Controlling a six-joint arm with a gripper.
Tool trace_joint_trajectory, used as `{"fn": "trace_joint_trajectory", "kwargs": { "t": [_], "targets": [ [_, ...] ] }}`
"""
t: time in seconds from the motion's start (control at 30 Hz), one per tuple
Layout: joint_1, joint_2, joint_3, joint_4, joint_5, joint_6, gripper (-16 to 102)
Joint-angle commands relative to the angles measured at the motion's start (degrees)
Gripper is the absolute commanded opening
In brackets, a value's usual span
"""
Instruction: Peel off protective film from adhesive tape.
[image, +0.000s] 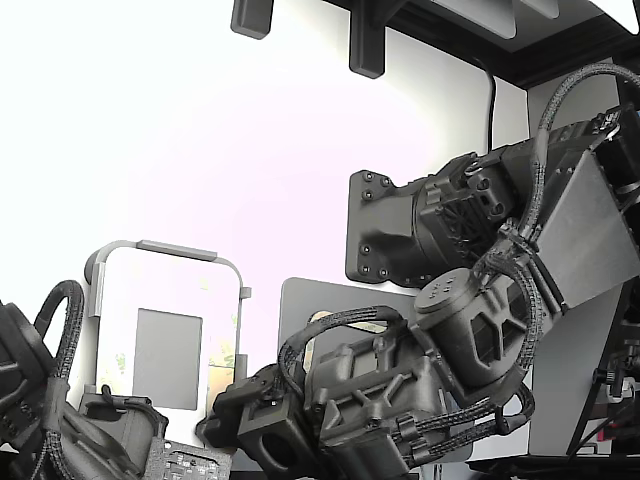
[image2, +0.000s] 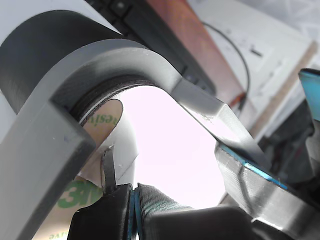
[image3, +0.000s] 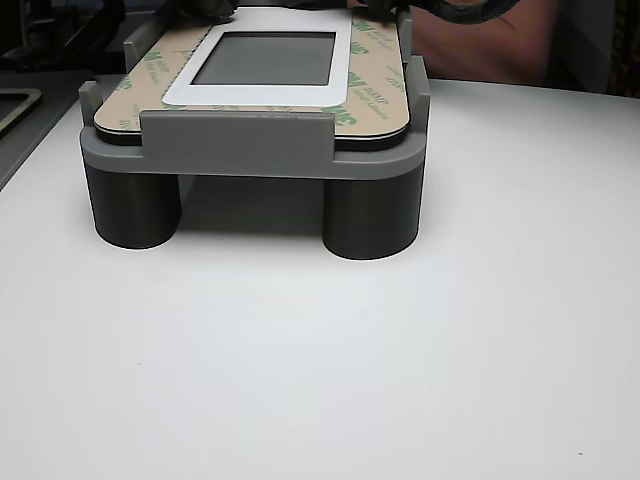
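Observation:
The protective film (image3: 375, 100) is a tan ring with green print. It lies flat on a plate in the grey fixture (image3: 235, 145), around a white frame and a dark grey panel (image3: 265, 58). The adhesive tape is hidden under it. In the wrist view my gripper (image2: 134, 210) has its jaws together right at a rounded corner of the film (image2: 100, 122), under the fixture's grey corner post (image2: 45, 150). A thin dark sliver (image2: 107, 167) stands up from one finger. I cannot tell whether any film is pinched. In the exterior view the gripper (image: 225, 415) sits low beside the fixture (image: 165, 250).
A second dark arm (image: 70, 430) is at the exterior view's lower left, close to the fixture. The fixture stands on round legs (image3: 370, 215) on a white table (image3: 320, 350). Dark arm parts (image3: 400, 8) crowd its far edge. The exterior view is strongly overexposed.

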Motion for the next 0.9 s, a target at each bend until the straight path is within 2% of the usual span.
{"fn": "trace_joint_trajectory", "kwargs": {
  "t": [0.0, 0.6, 0.87],
  "targets": [
    [-0.97, 0.62, -0.97, 0.00, 0.44, -0.35, -10],
    [-2.64, -0.18, -1.32, 0.44, 0.18, -1.49, -10],
    [-2.99, 0.70, -3.52, 4.39, 0.97, -1.85, -10]
  ]
}}
